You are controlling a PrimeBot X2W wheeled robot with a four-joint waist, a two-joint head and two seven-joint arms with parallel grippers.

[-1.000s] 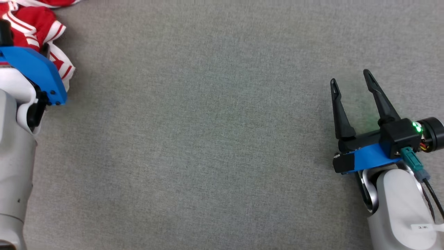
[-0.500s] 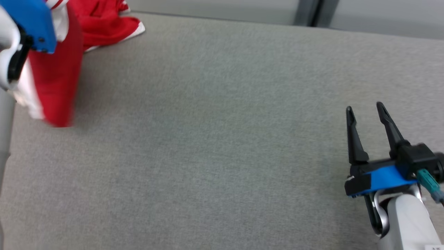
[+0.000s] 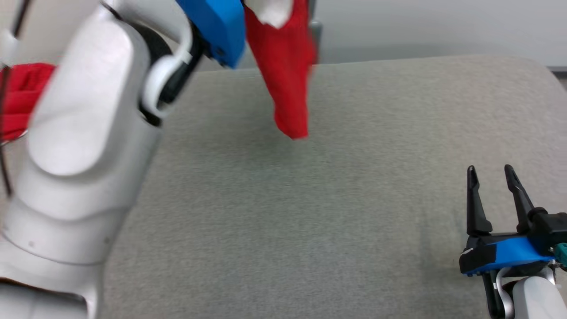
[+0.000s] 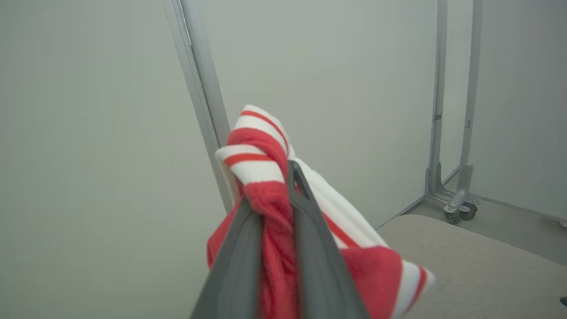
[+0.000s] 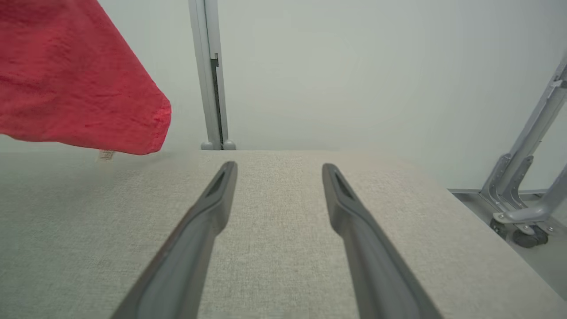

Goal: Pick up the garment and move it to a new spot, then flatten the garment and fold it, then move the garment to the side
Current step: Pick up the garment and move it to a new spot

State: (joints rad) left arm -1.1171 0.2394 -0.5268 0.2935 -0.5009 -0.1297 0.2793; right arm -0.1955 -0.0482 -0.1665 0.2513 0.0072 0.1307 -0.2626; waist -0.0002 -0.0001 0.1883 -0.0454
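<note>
Left jaws pinch a bunch of the red-and-white garment (image 4: 261,146), which hangs clear above the grey table (image 3: 310,230), likely so it can be carried to a new spot. Right jaws, spread and empty, hover low at the table's right, out of the way.

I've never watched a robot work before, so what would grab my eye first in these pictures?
First, the red and white striped garment, pinched in the left tool and hanging in the air over the far side of the grey padded table. Next, the big white left arm looming at the head view's left. At the lower right, the right tool sits open and empty over the table.
</note>
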